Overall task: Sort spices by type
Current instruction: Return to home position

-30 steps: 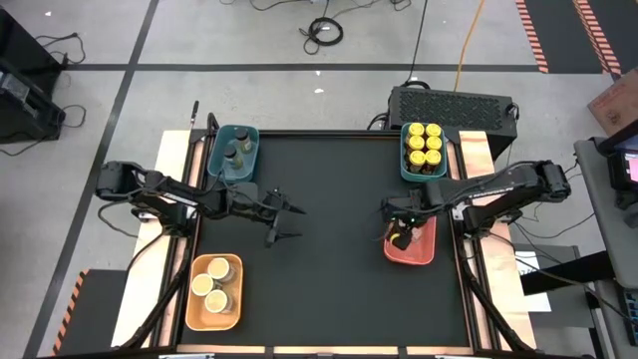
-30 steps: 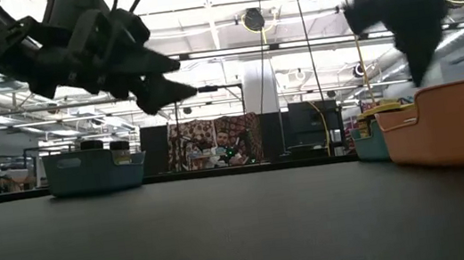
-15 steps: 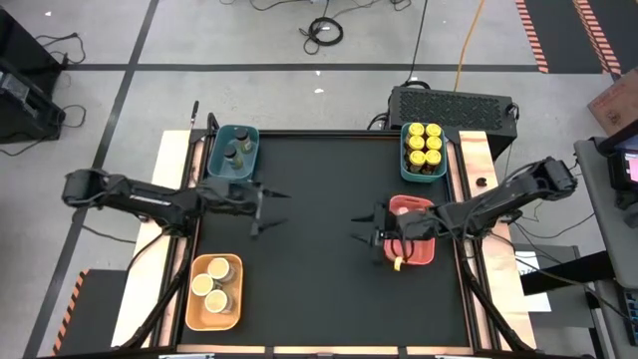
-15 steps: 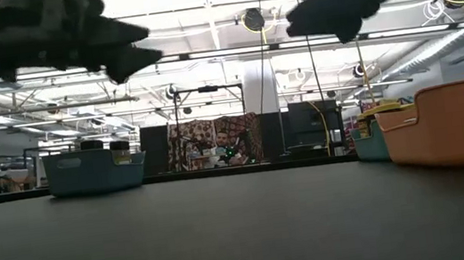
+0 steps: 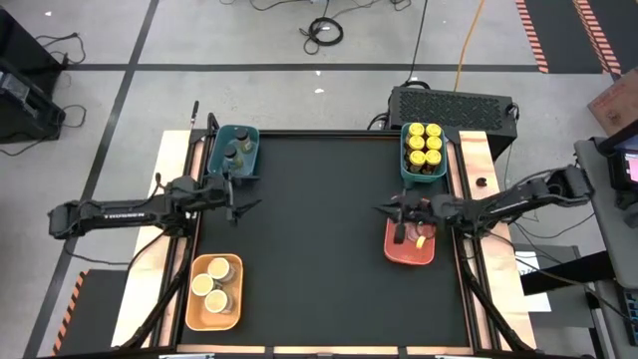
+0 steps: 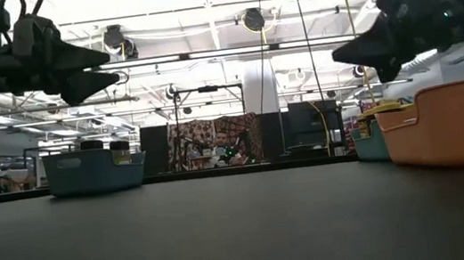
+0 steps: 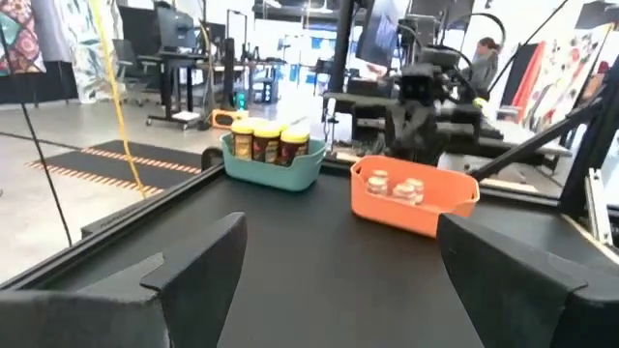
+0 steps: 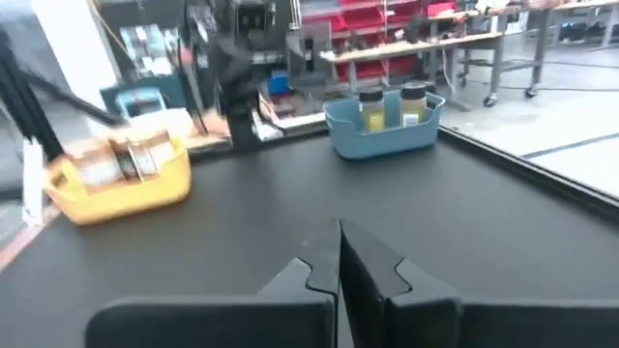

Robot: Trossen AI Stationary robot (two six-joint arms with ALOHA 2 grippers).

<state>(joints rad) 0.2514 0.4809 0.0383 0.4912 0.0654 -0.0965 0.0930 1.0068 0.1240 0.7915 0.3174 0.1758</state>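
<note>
Looks sorted: nothing loose ahead of either pair of jaws, each kind binned apart; finds left gripper spread wide, empty, beside dark-lidded jars. Finds right gripper pinched on nothing, just above pale-lidded jars.

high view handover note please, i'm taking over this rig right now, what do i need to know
Left gripper: open, empty, raised over the edge of the black mat, near the blue plastic bin.
Right gripper: shut, empty, raised over the edge of the salmon plastic tray.
Dark-lidded jars are in the blue bin, yellow-lidded jars in the teal plastic bin, tan-lidded jars in the yellow-orange plastic tray, small pale-lidded jars in the salmon tray.
Done: no jar shows loose on the mat.
Left: probably only parking both arms.
</note>
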